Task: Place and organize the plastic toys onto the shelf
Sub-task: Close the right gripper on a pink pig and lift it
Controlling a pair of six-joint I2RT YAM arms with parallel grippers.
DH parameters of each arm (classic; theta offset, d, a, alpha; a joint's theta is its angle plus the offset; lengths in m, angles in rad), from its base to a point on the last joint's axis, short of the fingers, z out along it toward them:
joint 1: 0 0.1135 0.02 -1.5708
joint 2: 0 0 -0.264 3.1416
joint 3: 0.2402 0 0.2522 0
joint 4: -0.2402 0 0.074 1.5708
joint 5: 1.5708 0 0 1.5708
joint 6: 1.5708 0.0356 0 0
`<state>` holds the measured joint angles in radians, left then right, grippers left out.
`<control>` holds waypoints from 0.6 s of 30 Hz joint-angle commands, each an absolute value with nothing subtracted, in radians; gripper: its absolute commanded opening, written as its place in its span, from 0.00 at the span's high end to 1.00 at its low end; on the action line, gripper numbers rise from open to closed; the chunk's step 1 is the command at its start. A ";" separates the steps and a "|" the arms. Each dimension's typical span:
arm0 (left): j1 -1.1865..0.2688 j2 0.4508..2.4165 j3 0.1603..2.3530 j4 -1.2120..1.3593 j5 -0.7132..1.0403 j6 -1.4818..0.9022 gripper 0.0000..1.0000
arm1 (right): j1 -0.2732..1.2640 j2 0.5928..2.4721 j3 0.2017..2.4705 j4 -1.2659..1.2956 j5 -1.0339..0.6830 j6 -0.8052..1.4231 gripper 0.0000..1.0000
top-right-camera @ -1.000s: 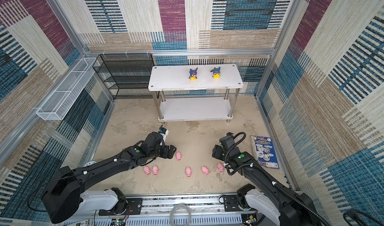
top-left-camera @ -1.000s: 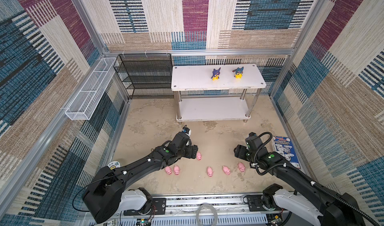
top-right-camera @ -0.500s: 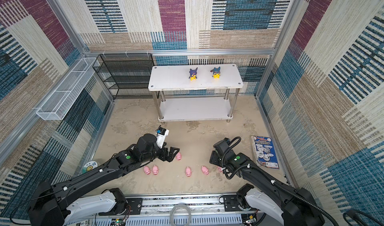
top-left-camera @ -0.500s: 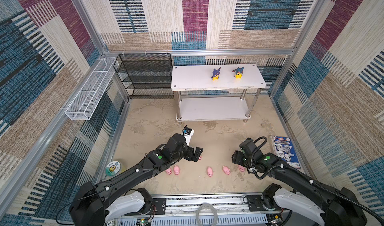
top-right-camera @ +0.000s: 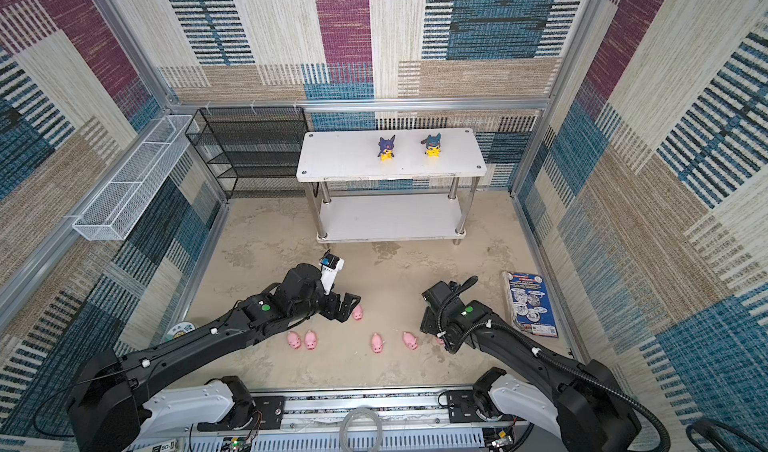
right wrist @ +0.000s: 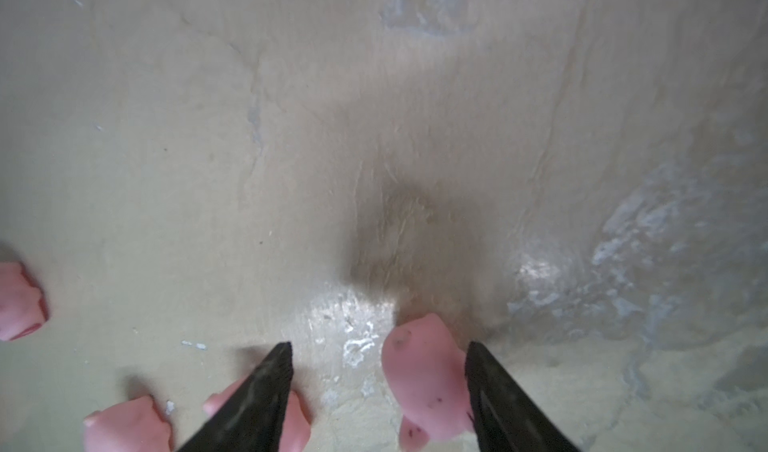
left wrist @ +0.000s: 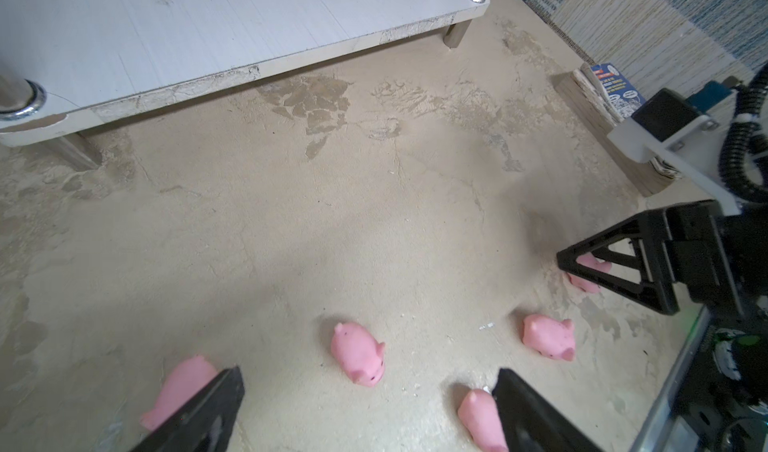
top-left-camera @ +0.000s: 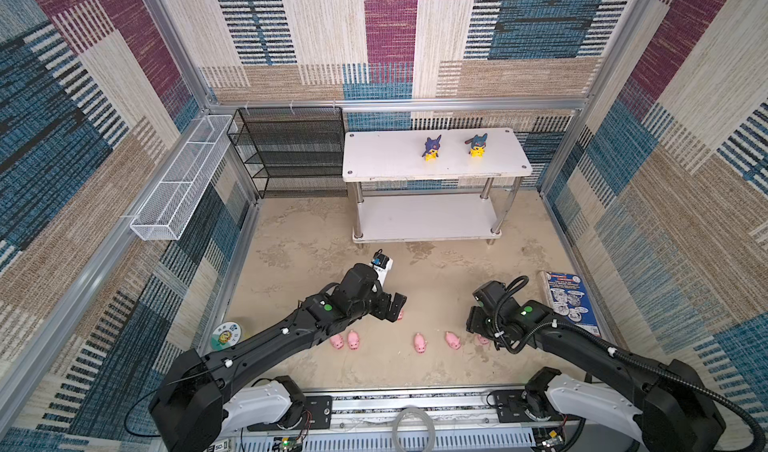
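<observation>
Figurines (top-left-camera: 432,149) x2 on shelf (top-left-camera: 386,159); pigs (top-left-camera: 419,342) all on floor (top-left-camera: 436,271). My L gripper (top-left-camera: 394,309) spread wide; R gripper (right wrist: 379,348) straddles a pig (right wrist: 424,379), unpinched.

arms (top-left-camera: 266,342): black | bases (top-left-camera: 257,400): white | cables (left wrist: 733,147): black corrugated | LEDs (top-left-camera: 328,307): green
</observation>
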<state>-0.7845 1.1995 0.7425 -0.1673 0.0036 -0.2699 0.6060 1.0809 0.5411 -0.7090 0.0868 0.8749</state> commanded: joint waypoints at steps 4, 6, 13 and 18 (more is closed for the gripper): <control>-0.782 1.234 0.752 -0.131 0.011 -0.229 0.00 | 0.612 1.134 0.552 -0.742 0.081 0.898 0.32; -0.782 1.241 0.752 -0.129 0.011 -0.223 0.00 | 0.614 1.154 0.555 -0.737 0.077 0.896 0.33; -0.783 1.241 0.753 -0.131 0.003 -0.216 0.00 | 0.620 1.211 0.576 -0.724 0.079 0.883 0.49; -0.781 1.232 0.747 -0.143 -0.009 -0.215 0.00 | 0.620 1.255 0.595 -0.680 0.094 0.853 0.61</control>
